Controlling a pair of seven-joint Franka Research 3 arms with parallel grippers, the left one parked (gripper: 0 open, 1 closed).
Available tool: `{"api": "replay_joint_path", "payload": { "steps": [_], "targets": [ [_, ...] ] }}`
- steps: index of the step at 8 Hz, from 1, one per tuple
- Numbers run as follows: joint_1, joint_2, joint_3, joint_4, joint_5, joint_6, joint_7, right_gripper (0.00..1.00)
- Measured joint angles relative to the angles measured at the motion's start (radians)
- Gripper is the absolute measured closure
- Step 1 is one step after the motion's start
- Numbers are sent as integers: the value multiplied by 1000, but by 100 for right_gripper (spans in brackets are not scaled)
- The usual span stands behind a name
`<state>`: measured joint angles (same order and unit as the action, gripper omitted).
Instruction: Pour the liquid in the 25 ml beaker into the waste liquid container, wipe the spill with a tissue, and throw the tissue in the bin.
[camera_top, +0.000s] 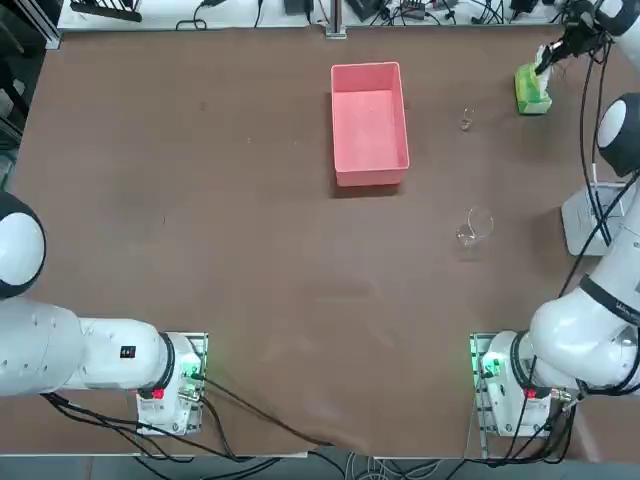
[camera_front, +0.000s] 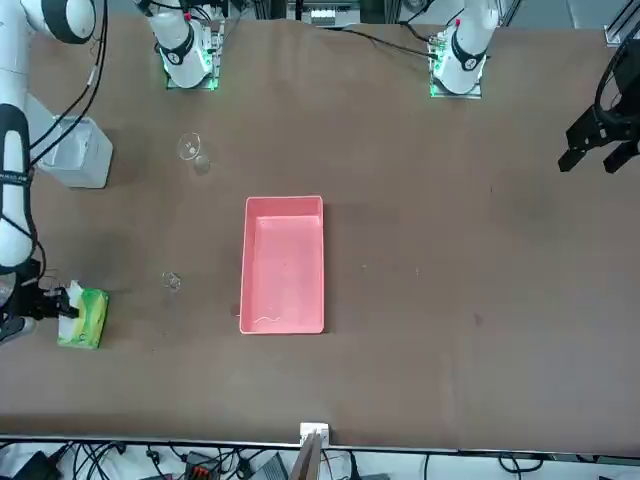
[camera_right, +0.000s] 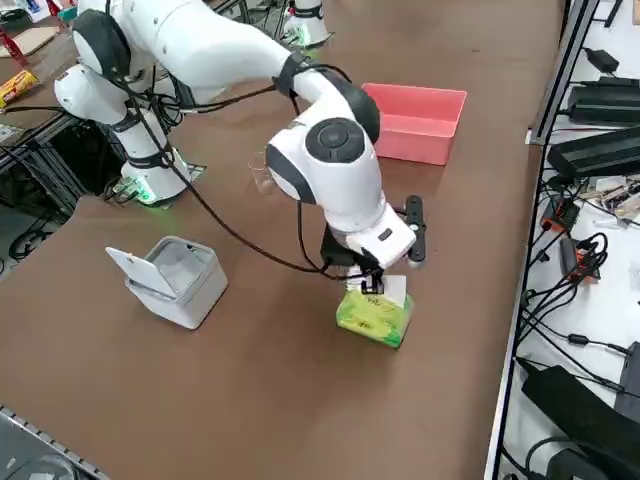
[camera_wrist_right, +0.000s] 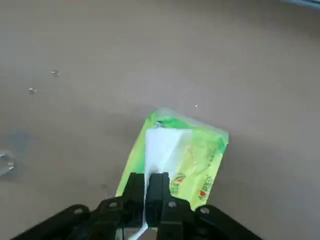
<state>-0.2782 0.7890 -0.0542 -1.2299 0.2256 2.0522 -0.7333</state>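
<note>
Judging progress: the tissue-fetching step is taken to be in hand; whether the pour is done cannot be told, since liquid in either glass vessel cannot be made out.
Right gripper (camera_wrist_right: 151, 197): it is closed on the white tissue (camera_wrist_right: 161, 150) that sticks out of the green tissue pack (camera_wrist_right: 200, 160), at the far right corner of the desk (camera_top: 200, 200); the sheet is pinched between the fingers and not yet pulled free.
25 ml beaker (camera_top: 466, 121): it is seen upright on the desk between the pink tray (camera_top: 369, 122) and the pack, apart from both.
Larger glass beaker (camera_top: 475, 228): it is set nearer the robot, well apart from the small one.
Spill: a faint wet patch may be seen in the wrist view, but it cannot be confirmed.
Left to do: the tissue is to be drawn out, the spill wiped, the tissue binned.
White lidded bin (camera_right: 172, 279): it stands open at the desk's right edge, near the pack.
Obstacles: none are seen between pack, beakers and bin; the light pack may be lifted with the sheet.
</note>
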Motion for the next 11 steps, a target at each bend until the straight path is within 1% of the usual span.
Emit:
{"api": "replay_joint_path", "payload": {
  "steps": [4,6,7,9,11],
  "targets": [
    [46,-99,-9,3,-1,-134,1,98],
    [81,-128,-7,3,6,-169,2,98],
    [103,-134,-7,3,41,-190,4,98],
    [146,-140,-7,3,176,-247,5,98],
    [202,-140,-6,1,309,-259,5,98]
  ]
}}
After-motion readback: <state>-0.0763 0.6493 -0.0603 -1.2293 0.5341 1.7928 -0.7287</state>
